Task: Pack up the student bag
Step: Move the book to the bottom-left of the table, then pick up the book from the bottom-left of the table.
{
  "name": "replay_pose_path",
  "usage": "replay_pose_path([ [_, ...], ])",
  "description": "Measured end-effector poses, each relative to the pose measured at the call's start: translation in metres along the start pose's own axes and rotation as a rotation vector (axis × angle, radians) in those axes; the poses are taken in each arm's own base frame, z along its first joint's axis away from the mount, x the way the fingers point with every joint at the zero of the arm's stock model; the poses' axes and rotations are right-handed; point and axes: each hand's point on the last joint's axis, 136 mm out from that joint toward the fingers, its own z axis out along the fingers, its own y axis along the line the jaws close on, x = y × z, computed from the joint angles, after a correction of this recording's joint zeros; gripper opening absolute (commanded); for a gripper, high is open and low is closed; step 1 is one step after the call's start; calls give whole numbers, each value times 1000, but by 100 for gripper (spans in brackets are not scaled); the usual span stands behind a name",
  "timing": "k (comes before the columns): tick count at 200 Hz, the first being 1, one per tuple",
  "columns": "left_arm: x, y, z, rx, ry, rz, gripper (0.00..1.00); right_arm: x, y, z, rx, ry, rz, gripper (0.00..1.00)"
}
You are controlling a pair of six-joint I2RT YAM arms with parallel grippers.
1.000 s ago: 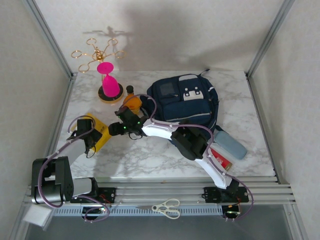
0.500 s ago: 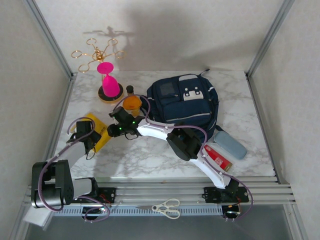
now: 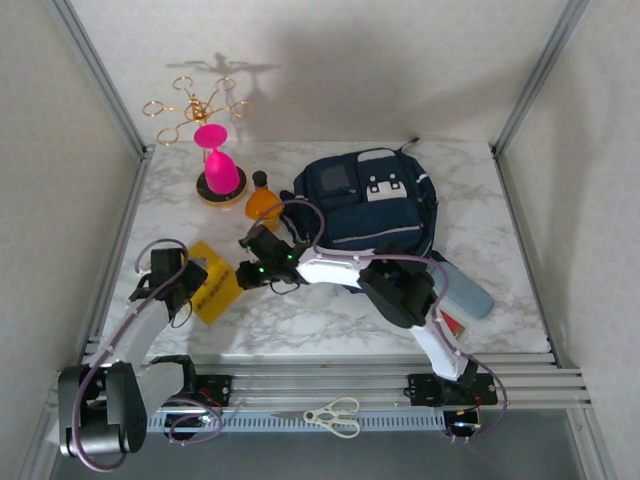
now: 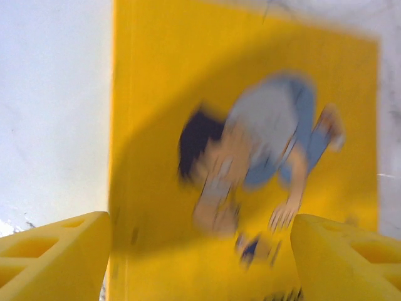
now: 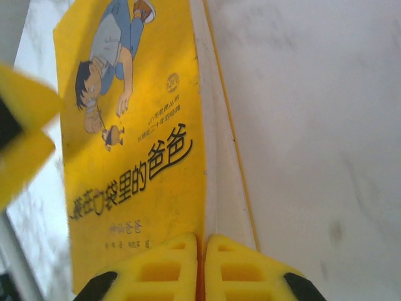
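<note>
- The right hand is pinched shut on the cover edge of the yellow book, near one corner. We judge that a thin, glossy cover held so close to its edge could slip free or fold when lifted, letting the pages fan open.
- The left hand hangs over the same book with its fingers spread wide, gripping nothing. If both hands move at once, we think they could knock together or twist the book.
- The student bag lies toward the back of the bench, apart from the book and to its right. From above we cannot tell whether its main zip is open, so the book may catch on soft fabric.
- The book is a flat, thin paperback with a smooth cover and white page edges showing. The bag is rounded navy cloth with pale patches, and the bench is slick, marbled white.
</note>
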Motion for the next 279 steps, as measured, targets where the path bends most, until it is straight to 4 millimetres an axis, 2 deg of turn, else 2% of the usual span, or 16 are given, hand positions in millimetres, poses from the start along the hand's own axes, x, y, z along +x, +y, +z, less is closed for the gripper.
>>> replay_pose_path([
  [23,12,-8,1,27,44,16,74,31,-7,-29,12,18,50,0],
  [42,30,-14,2,49,91,49,73,51,-18,-44,35,31,99,3],
  [65,41,-28,0,86,109,76,74,63,-29,-46,56,37,140,20],
  [95,49,-34,-2,104,124,89,76,66,-29,-46,67,45,134,47],
  [124,49,-34,-2,97,114,90,83,56,-21,-46,65,51,104,57],
  [144,47,-29,-3,72,96,89,84,43,-15,-36,61,50,64,64],
  [178,45,-17,-5,31,67,81,83,34,-16,-17,80,74,20,67],
  [201,56,-5,-1,7,90,82,82,33,-19,-10,98,101,4,67],
  [220,58,-8,-1,14,91,90,77,27,-13,-6,79,102,-21,62],
  [242,59,-6,1,0,86,98,72,31,-11,-3,61,126,-38,55],
  [279,60,-4,1,-9,79,104,68,36,-12,-5,54,159,-38,43],
])
